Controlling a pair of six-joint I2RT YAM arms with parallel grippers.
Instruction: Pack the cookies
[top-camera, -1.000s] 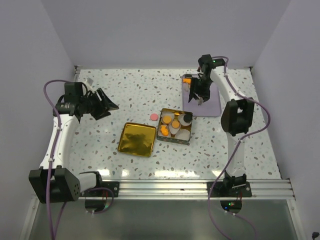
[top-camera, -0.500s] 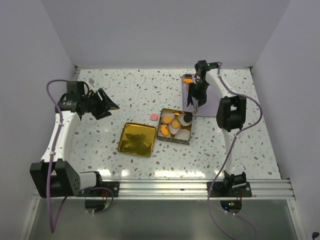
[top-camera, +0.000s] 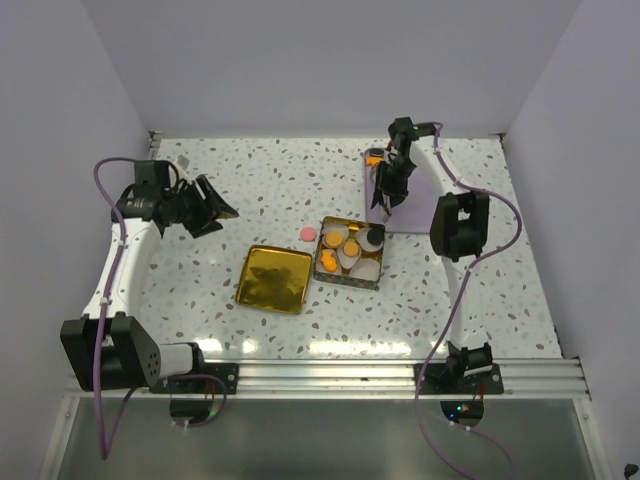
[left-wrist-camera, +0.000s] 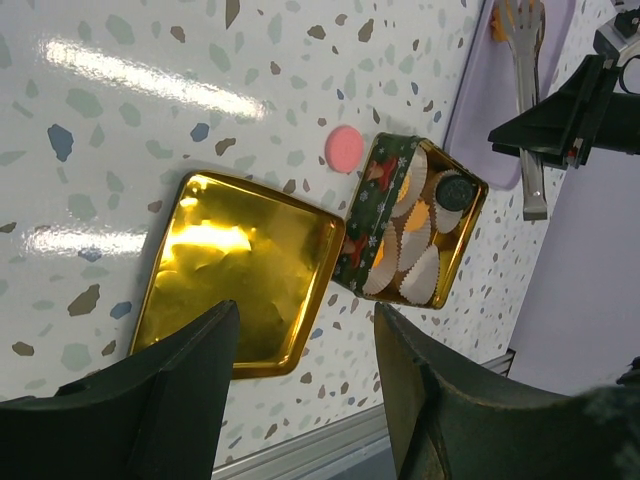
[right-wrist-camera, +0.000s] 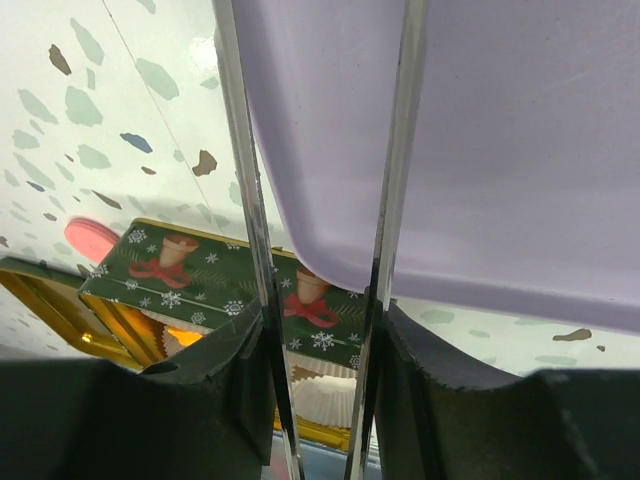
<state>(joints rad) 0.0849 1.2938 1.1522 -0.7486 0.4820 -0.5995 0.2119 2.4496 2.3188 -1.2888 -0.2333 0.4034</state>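
Two claws inspected. The left claw (left-wrist-camera: 305, 318) stands wide, with nothing between its fingers. It hangs well apart from the work at the left of the table (left-wrist-camera: 150, 120), probably parked there to leave the middle free for the other arm.

The right claw (right-wrist-camera: 320, 322) is clamped on a pair of metal tongs (right-wrist-camera: 241, 150), one blade lying against each finger. It holds them low over the lavender tray (right-wrist-camera: 500, 150) at the far right. Using tongs suits the job, since the cookies are thin flat discs that broad fingers would struggle to lift from a flat surface.

Location of the cookies:
- One orange cookie (top-camera: 372, 158) lies at the far end of the tray, just beside the tong head. Whether the blades have closed on it cannot be told, as the tips are outside the right wrist view.
- One pink cookie (left-wrist-camera: 345, 148) lies loose on the table, just beside the tin's far corner.
- Several orange cookies (top-camera: 329, 263) and one black cookie (left-wrist-camera: 452, 188) sit in the tin (left-wrist-camera: 362, 238), in or among the white paper cups (left-wrist-camera: 420, 275).

The gold lid (left-wrist-camera: 230, 270) lies flat beside the tin and on its left, so the tin is open for loading.

Assessment: packing is part done. At least two cookies are outside the tin, and the tray cookie appears to be the one in hand. A thin disc may slip from smooth blades on the way across.
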